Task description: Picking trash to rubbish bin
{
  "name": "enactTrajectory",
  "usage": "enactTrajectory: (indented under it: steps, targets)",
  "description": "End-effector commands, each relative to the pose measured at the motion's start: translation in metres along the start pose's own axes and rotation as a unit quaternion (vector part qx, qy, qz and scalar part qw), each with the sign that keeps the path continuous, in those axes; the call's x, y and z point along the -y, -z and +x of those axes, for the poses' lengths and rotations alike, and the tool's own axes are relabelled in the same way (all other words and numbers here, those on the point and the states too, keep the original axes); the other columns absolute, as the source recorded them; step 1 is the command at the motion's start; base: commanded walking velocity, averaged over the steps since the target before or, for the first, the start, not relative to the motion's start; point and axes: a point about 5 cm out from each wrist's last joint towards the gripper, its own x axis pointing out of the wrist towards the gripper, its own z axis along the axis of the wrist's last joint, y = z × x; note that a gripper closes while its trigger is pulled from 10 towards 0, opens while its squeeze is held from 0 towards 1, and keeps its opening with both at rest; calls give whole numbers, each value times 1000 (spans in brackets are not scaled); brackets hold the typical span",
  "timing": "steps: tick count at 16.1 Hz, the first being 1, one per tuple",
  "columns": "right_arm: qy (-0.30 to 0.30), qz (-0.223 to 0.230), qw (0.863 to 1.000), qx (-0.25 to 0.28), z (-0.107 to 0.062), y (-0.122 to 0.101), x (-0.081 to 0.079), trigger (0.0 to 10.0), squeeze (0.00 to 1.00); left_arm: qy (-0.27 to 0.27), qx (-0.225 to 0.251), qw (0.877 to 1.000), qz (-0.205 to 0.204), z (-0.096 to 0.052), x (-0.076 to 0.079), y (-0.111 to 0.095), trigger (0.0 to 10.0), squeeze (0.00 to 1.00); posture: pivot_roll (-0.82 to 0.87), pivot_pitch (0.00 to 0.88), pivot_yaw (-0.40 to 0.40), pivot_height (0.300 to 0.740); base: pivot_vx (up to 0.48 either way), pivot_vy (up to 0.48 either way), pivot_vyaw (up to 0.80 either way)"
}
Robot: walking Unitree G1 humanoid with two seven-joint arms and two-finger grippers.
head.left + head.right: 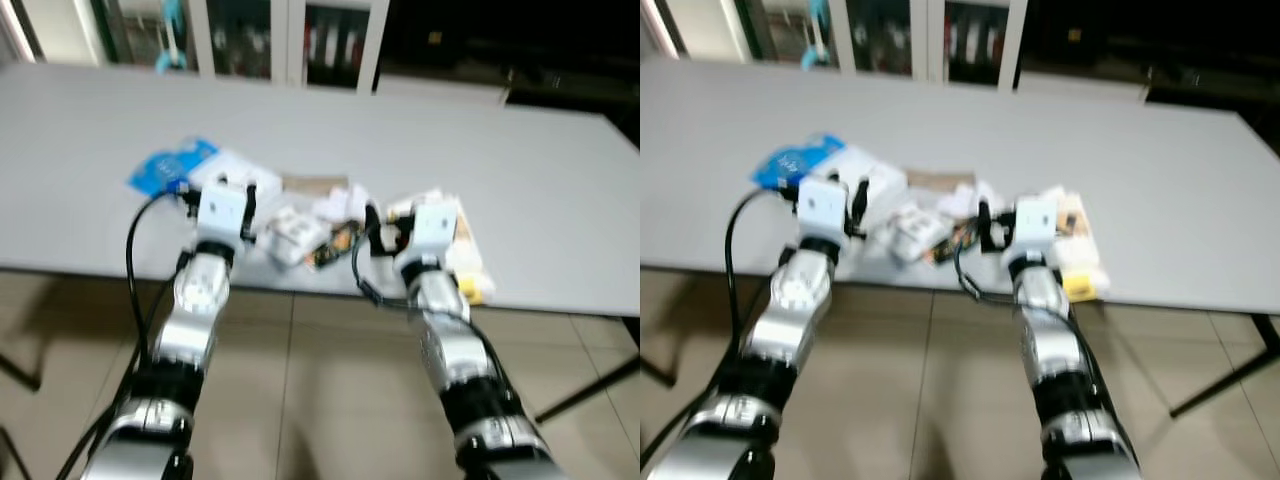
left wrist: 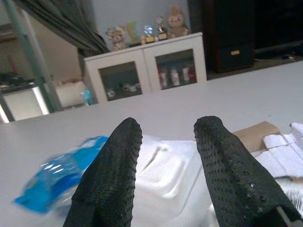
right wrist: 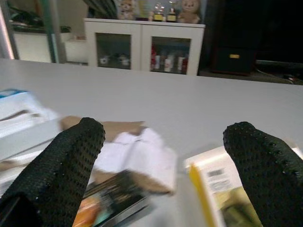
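Note:
A heap of trash lies near the front edge of the grey table (image 1: 500,160): a blue packet (image 1: 165,168), a white plastic wrapper (image 2: 165,170), a brown card piece (image 1: 312,184), crumpled white paper (image 3: 142,153), a dark snack wrapper (image 1: 335,243) and a yellow and white pack (image 1: 468,255). My left gripper (image 2: 168,137) is open, low over the white wrapper, with the blue packet just to its left. My right gripper (image 3: 165,132) is open wide at the heap's right side, with the crumpled paper and dark wrapper between its fingers' lines and the yellow pack by its right finger (image 3: 265,165).
Behind the table stands a white cabinet with glass doors (image 1: 290,40), with soft toys (image 3: 156,9) on top. A tiled floor (image 1: 300,380) lies under me, and a dark table leg (image 1: 590,395) slants at the right. The far half of the table is bare.

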Motion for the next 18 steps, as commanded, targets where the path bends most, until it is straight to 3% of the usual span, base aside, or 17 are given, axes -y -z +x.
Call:
enactTrajectory:
  steps: [1, 5, 11, 14, 18]
  targets:
    - [18, -6, 1000, -1, 0, -2, 12, 10000, 0, 22, 4, 1000, -7, 1, 12, -4, 10000, 0, -3, 17, -74, 740, 480, 0, 0]
    - [20, -5, 1000, -2, 1, -2, 12, 10000, 0, 42, 9, 999, -10, 0, 15, -7, 10000, 0, 0, 25, -71, 740, 414, 0, 0]
    - [20, -6, 1000, -7, 0, 0, 12, 10000, 0, 145, 14, 989, 1, -11, 24, -7, 10000, 0, 0, 36, -75, 740, 0, 0, 0]
    - [21, -5, 1000, -10, 0, 1, 13, 10000, 0, 192, 37, 980, 19, -23, 14, -22, 10000, 0, 7, 41, -74, 740, 0, 0, 0]
    - [19, -4, 1000, -14, 0, 2, 13, 10000, 0, 285, -11, 956, 65, -37, -7, -27, 10000, 0, 15, 45, -76, 740, 0, 0, 0]
